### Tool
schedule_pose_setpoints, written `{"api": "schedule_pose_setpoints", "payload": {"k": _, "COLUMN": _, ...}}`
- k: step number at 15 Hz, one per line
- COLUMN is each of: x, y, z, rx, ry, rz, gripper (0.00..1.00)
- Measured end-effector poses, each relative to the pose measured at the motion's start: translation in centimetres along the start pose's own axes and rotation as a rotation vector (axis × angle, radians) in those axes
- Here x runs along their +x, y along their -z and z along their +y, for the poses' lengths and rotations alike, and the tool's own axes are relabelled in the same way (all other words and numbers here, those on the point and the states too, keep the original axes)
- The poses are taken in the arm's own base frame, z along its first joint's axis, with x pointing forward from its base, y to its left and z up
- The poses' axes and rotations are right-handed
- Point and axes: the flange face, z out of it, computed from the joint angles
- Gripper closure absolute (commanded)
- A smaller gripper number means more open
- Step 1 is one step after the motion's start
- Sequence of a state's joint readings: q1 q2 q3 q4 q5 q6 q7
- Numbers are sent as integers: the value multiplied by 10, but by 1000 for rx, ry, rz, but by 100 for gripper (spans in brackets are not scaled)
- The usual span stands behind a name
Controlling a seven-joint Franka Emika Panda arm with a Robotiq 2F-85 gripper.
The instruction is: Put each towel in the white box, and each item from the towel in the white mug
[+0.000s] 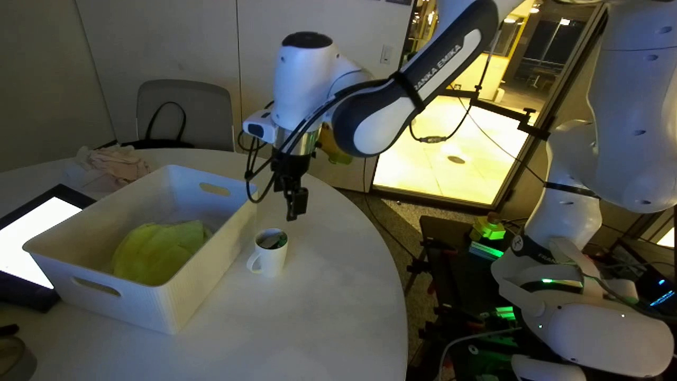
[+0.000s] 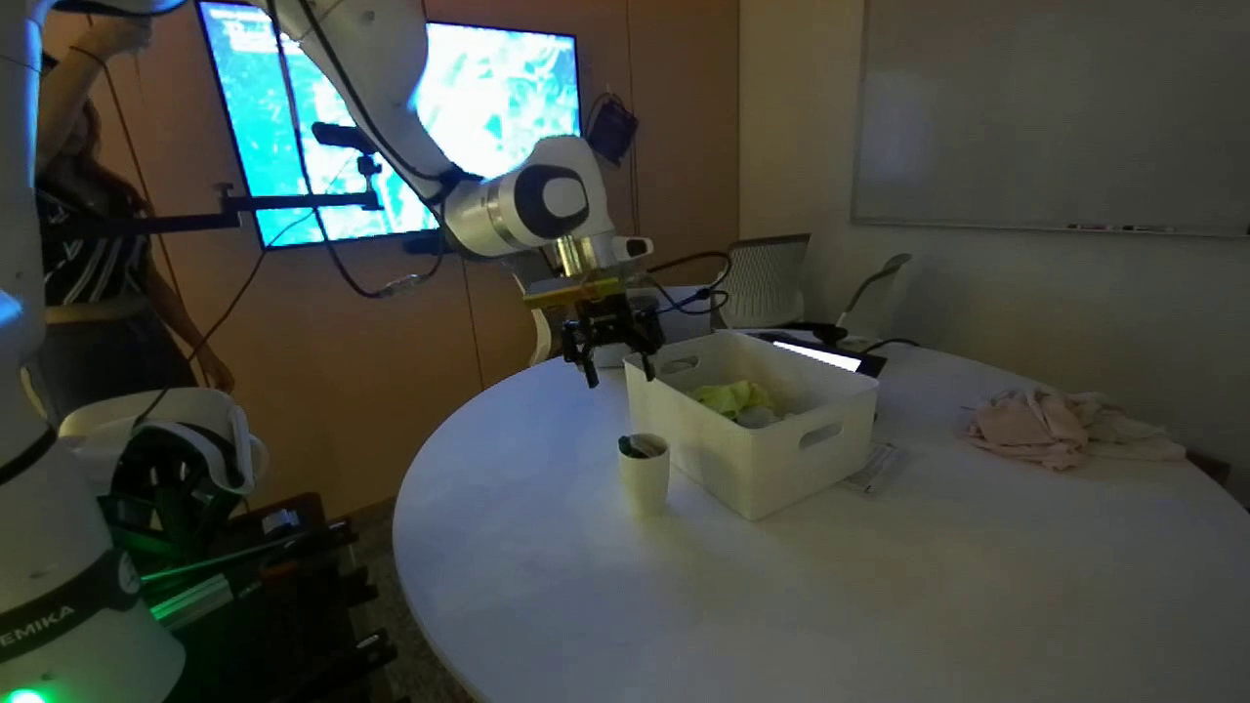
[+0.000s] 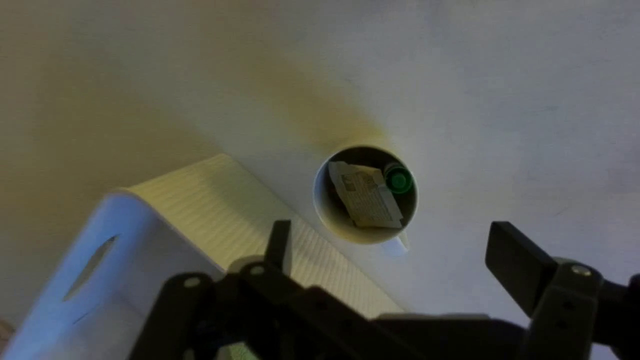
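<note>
The white mug (image 1: 273, 263) stands upright beside the white box (image 1: 203, 283). It shows in an exterior view (image 2: 645, 486) and in the wrist view (image 3: 345, 231). Inside it are a paper packet (image 3: 367, 197) and a green-capped item (image 3: 399, 180). A yellow-green towel (image 1: 158, 253) lies crumpled in the box, with something greyish next to it (image 2: 756, 418). A pink towel (image 2: 1030, 427) and a whitish cloth (image 2: 1138, 434) lie on the table outside the box. My gripper (image 3: 390, 235) is open and empty, above the table near the mug, also seen in both exterior views (image 1: 296, 209) (image 2: 621, 379).
A lit screen (image 1: 34, 238) lies on the table on the box's far side from the mug. A flat clear thing (image 2: 875, 469) lies against the box's foot. A dark round object (image 1: 16, 357) sits at the table's near corner. Chairs (image 1: 185, 108) stand behind.
</note>
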State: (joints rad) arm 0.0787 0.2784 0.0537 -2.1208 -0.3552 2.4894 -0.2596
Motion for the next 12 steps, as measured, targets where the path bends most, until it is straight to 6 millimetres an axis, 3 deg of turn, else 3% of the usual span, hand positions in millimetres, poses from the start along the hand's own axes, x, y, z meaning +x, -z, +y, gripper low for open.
{"api": "schedule_pose_setpoints", "payload": {"k": 6, "x": -67, "y": 91, "z": -34, "rx": 56, "ry": -182, "rz": -131, "gripper": 0}}
{"api": "schedule_pose_setpoints", "payload": {"k": 12, "x": -150, "y": 167, "z": -72, "rx": 179, "ry": -317, "rz": -215, "gripper": 0}}
